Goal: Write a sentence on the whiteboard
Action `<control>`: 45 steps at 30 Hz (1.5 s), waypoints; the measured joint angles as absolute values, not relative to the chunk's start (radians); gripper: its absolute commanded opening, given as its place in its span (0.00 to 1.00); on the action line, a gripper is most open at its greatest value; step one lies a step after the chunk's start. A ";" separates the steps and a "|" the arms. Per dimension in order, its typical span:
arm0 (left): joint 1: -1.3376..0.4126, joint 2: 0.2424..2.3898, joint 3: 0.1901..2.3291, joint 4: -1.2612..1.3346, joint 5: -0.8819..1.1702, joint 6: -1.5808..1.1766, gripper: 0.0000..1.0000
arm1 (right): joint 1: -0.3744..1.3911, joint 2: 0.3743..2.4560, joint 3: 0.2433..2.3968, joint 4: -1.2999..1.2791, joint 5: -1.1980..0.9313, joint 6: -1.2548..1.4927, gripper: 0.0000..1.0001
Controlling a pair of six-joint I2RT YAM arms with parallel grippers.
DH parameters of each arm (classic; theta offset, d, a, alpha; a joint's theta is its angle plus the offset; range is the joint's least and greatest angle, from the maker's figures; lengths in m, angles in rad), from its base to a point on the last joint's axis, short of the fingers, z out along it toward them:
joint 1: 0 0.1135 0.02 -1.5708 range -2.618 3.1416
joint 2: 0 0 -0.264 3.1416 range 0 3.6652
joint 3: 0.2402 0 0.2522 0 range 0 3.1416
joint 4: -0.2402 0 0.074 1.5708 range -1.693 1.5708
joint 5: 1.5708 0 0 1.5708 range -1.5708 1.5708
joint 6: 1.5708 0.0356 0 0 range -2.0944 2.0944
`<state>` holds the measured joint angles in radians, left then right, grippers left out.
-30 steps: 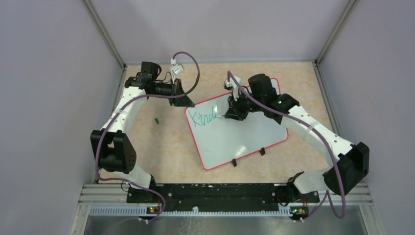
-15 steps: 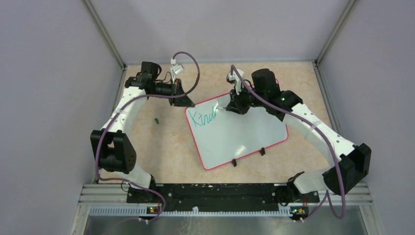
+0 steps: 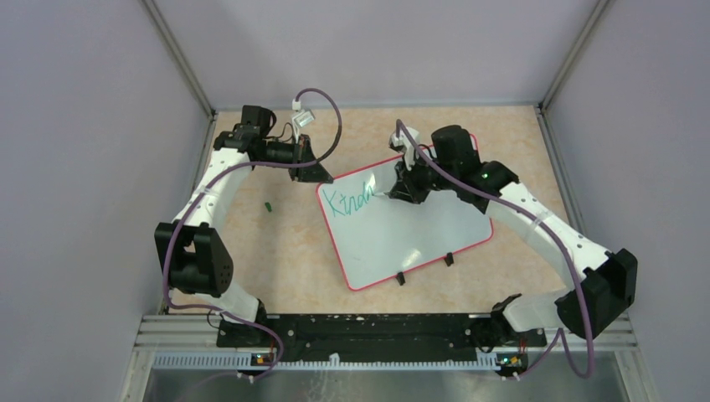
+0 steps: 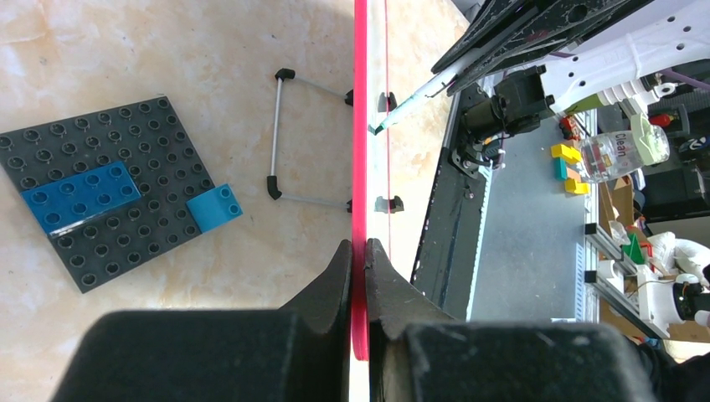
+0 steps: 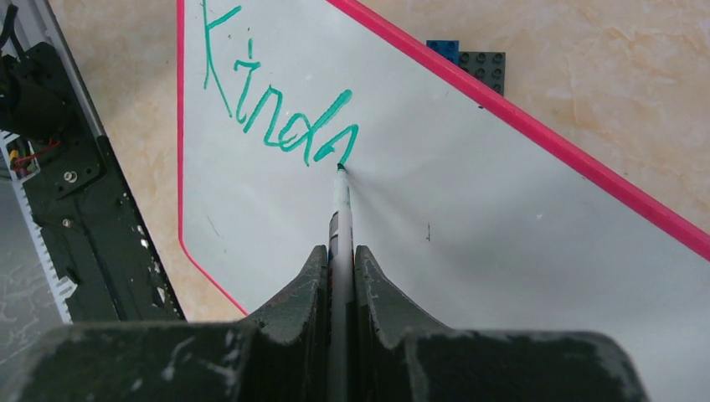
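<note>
whiteboard (image 3: 410, 239): stiff, light and glossy, so it likely slides; best held by its red rim.
left gripper (image 4: 358, 251): clamped on the whiteboard's far-left rim.
right gripper (image 5: 339, 255): closed on the marker (image 5: 342, 197), tip touching the whiteboard.
sentence (image 5: 276, 117): "Kind" plus a part-letter, near the whiteboard's far-left corner.

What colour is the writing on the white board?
Teal-green handwritten lettering, best in the right wrist view.

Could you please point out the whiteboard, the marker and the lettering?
whiteboard (image 5: 502, 251): right wrist view, bare white surface.
marker (image 5: 341, 209): right wrist view, white barrel.
lettering (image 5: 280, 126): right wrist view, middle letters.
</note>
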<state>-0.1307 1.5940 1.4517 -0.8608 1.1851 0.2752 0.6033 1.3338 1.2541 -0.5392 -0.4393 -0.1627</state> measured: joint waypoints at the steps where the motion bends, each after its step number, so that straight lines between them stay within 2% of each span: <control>1: -0.131 1.594 1.452 -0.861 1.185 0.275 0.00 | 0.603 1.331 1.249 -0.540 -0.442 -0.163 0.00; 45: -0.132 1.592 1.452 -0.862 1.189 0.275 0.00 | 0.564 1.325 1.307 -0.568 -0.404 -0.181 0.00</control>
